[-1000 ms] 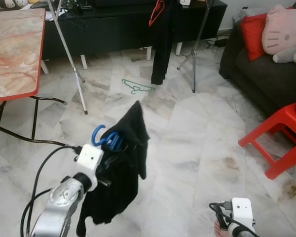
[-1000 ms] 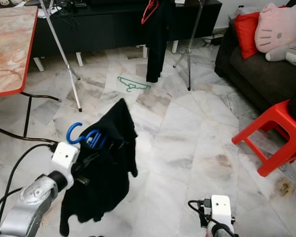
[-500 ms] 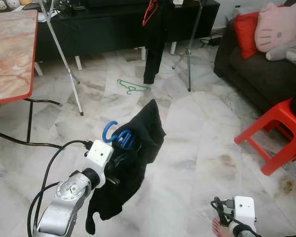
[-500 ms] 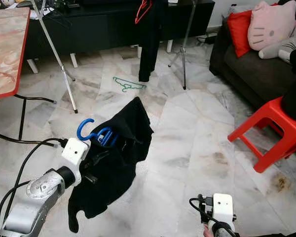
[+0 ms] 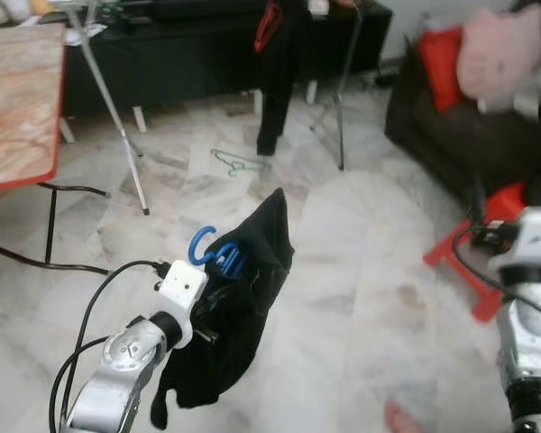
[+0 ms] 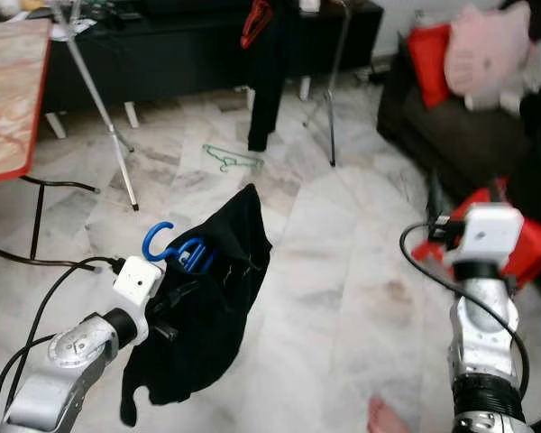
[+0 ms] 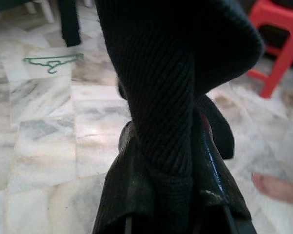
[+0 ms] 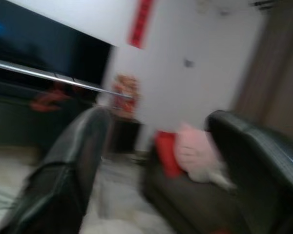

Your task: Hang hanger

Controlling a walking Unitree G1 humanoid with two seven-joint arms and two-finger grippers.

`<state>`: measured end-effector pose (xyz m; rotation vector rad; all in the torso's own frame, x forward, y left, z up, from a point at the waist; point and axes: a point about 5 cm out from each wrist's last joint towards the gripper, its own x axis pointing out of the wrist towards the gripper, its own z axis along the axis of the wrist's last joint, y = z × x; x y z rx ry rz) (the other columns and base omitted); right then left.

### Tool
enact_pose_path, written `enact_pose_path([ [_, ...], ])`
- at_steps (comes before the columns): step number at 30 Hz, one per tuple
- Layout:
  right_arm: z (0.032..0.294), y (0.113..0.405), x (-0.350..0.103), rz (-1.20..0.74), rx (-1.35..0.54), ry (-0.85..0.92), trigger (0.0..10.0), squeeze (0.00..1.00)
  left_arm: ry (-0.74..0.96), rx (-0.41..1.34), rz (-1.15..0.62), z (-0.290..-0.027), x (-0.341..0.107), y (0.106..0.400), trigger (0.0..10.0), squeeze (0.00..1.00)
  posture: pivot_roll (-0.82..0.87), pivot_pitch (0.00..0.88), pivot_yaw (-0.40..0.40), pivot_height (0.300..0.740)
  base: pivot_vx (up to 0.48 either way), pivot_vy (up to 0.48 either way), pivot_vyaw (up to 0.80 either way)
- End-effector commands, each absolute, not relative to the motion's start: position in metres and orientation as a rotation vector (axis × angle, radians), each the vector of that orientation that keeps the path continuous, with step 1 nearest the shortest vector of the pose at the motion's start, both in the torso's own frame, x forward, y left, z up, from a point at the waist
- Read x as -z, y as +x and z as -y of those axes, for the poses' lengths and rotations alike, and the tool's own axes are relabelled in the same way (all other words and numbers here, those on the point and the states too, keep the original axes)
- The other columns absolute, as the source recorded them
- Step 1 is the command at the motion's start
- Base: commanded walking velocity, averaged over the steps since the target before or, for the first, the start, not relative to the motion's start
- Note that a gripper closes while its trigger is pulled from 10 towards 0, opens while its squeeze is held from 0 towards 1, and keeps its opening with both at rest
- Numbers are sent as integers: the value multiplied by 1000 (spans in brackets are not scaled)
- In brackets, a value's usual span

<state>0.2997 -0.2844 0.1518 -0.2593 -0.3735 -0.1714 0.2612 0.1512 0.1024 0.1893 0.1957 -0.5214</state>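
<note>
Down at the lower left, the left gripper (image 5: 218,287) has its fingers clamped on a blue hanger (image 5: 215,253) that carries a black garment (image 5: 234,316); the hanger's hook curls up above the white wrist block, and the cloth droops over the marble floor (image 5: 343,271). On the right, the right gripper (image 8: 156,161) is raised in front of a red stool (image 6: 523,248), its two black fingers (image 8: 63,180) standing apart with nothing between them. Farther off, a green hanger (image 5: 238,164) lies on the floor near a metal rack (image 5: 341,81), where a dark garment hangs on a red hanger (image 5: 269,23). A bare foot (image 6: 383,417) shows at the bottom edge.
</note>
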Motion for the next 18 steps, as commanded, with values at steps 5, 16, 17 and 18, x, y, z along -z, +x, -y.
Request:
enact_pose_path([
  [5, 259, 285, -119, 212, 21, -201, 10000, 0, 197, 534, -148, -146, -111, 263, 10000, 0, -30, 67, -80, 740, 0, 0, 0],
  [16, 214, 265, -142, 46, -628, -243, 10000, 0, 215, 673, -140, -140, -124, 266, 10000, 0, -47, 94, -85, 740, 0, 0, 0],
  [17, 214, 265, -142, 46, -628, -243, 10000, 0, 215, 673, -140, -140, -124, 266, 10000, 0, -47, 94, -85, 740, 0, 0, 0],
  [18, 205, 260, -145, 17, -726, -241, 10000, 0, 201, 708, -130, -136, -130, 268, 10000, 0, -51, 97, -87, 740, 0, 0, 0],
])
